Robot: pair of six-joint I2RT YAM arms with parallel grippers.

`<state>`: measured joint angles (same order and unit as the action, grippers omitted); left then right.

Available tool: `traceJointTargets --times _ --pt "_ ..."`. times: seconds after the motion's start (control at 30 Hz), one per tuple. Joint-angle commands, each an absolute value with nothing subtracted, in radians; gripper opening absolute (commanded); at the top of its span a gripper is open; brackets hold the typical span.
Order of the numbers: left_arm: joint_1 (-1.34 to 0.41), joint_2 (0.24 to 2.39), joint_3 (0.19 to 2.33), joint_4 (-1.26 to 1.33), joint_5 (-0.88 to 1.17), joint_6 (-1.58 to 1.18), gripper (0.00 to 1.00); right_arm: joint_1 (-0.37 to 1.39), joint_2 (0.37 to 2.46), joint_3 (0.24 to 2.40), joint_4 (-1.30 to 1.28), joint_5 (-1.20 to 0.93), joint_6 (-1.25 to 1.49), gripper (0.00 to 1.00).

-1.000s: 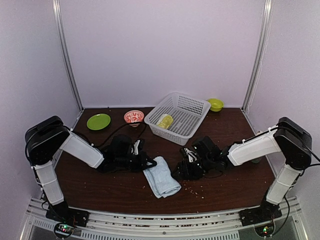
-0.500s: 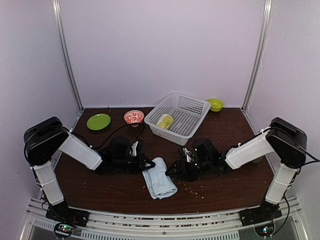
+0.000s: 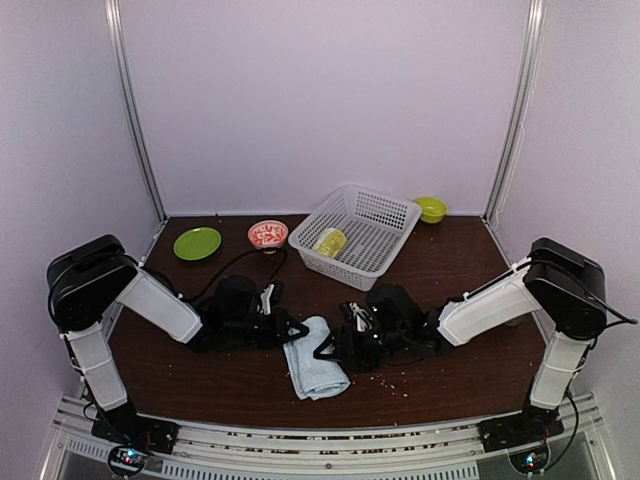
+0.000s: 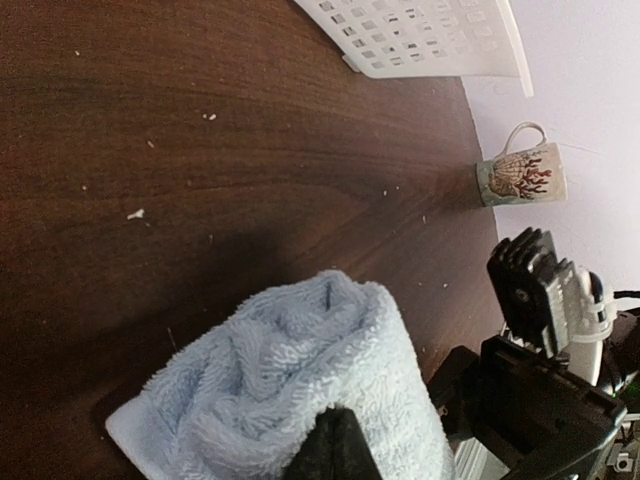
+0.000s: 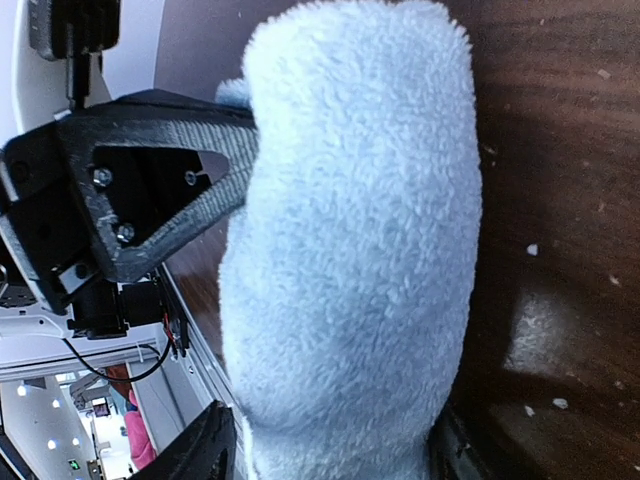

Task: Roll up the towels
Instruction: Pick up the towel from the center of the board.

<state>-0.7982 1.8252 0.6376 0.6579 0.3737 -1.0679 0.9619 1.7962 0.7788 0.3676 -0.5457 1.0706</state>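
Towel (image 3: 315, 370), pale blue, loosely rolled, lies on the table (image 3: 450, 385) between my grippers. My right gripper (image 5: 325, 455) spreads wide around one end; my left gripper (image 4: 335, 440) is closed, tip against the roll. Pulling away carelessly could snag the pile and let it spring open.

Lab booth, bare white walls (image 3: 330, 100)

We're right up close on the pale blue towel (image 5: 350, 250): soft terry cloth with a thick, fuzzy pile, fully matt. Under it the table (image 4: 200, 150) shows dark wood grain, smooth with a faint sheen, speckled with pale crumbs (image 4: 136, 213). On the far side, the basket (image 3: 385, 225) is white plastic mesh. The mug (image 4: 520, 175) looks like glazed ceramic. The left gripper (image 3: 298, 328) reads as matt black plastic, slightly grainy.
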Motion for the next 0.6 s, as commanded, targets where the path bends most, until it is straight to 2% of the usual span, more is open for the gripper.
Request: traceJointTargets --times 0.0,0.17,0.57 --pt "-0.802 1.850 0.589 0.525 0.344 -1.065 0.00 1.004 1.854 0.838 0.328 -0.508 1.086 0.66" --pt "-0.811 1.851 0.574 0.535 0.341 -1.069 0.00 1.014 1.833 0.817 0.393 -0.452 1.140 0.68" --pt "-0.818 1.845 0.553 0.557 0.330 -1.077 0.00 1.017 1.746 0.814 0.301 -0.368 1.144 0.69"
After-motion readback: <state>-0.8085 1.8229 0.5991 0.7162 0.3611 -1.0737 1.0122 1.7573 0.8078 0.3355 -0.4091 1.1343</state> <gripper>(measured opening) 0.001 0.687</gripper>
